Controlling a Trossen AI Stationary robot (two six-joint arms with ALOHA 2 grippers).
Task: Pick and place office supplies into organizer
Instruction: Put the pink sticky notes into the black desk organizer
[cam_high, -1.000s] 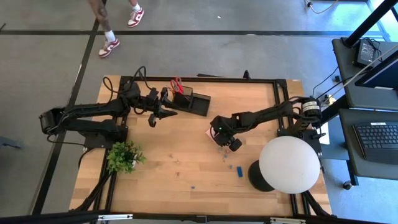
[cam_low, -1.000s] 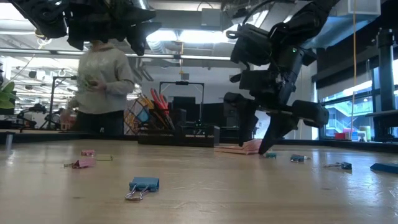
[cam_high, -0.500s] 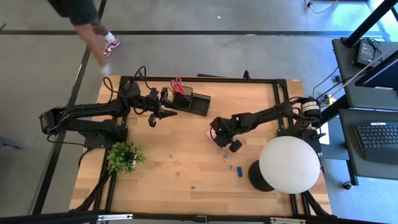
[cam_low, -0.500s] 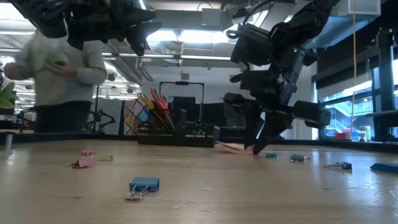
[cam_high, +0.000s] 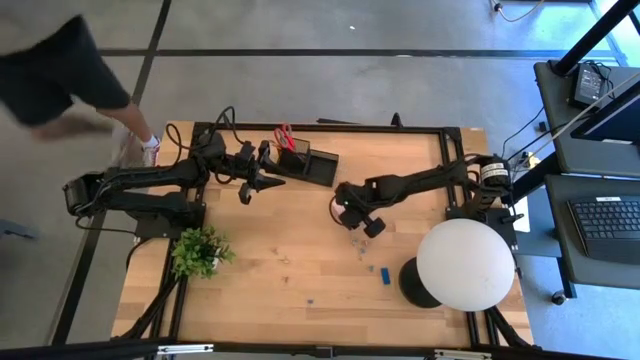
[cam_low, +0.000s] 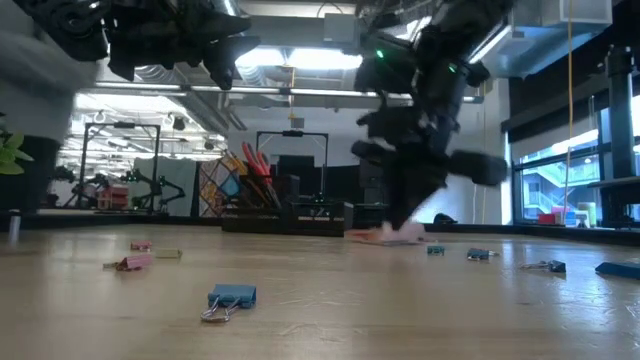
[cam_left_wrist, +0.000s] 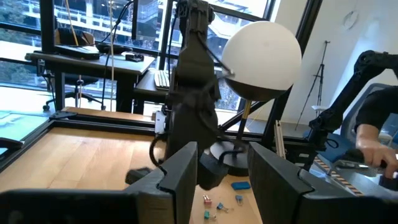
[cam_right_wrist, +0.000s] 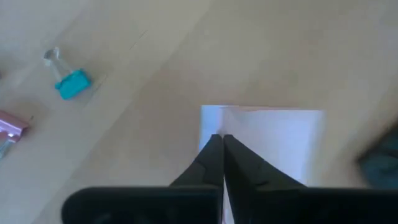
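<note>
The pink sticky-note pad (cam_right_wrist: 273, 143) lies flat on the table (cam_high: 280, 290); the low view shows it (cam_low: 398, 237) under my right gripper (cam_low: 400, 205). My right gripper (cam_right_wrist: 219, 139) is shut and points steeply down over the pad's corner. The black organizer (cam_high: 308, 165) stands at the far edge with red scissors (cam_high: 284, 136) upright in its cup. My left gripper (cam_left_wrist: 224, 180) hovers open beside the organizer (cam_high: 246, 190), with nothing between its fingers. My right gripper's shut fingertips (cam_right_wrist: 214, 149) stand over the pad's corner (cam_right_wrist: 208, 118), coming from above. Whether they touch the pad or hold a sheet of it, I cannot tell.
A white globe lamp (cam_high: 465, 262) on a black base stands near right, a green plant (cam_high: 200, 250) near left. Small clips (cam_high: 356, 242), a blue block (cam_high: 385, 273), a blue binder clip (cam_low: 230, 297) and pink clips (cam_low: 133, 262) lie scattered. A person (cam_high: 60, 70) walks beyond the far left corner.
My right gripper has shut over the pad, then risen and shifted a little toward the table's far left. The pad stays on the table. The person beyond the table has walked leftward.
</note>
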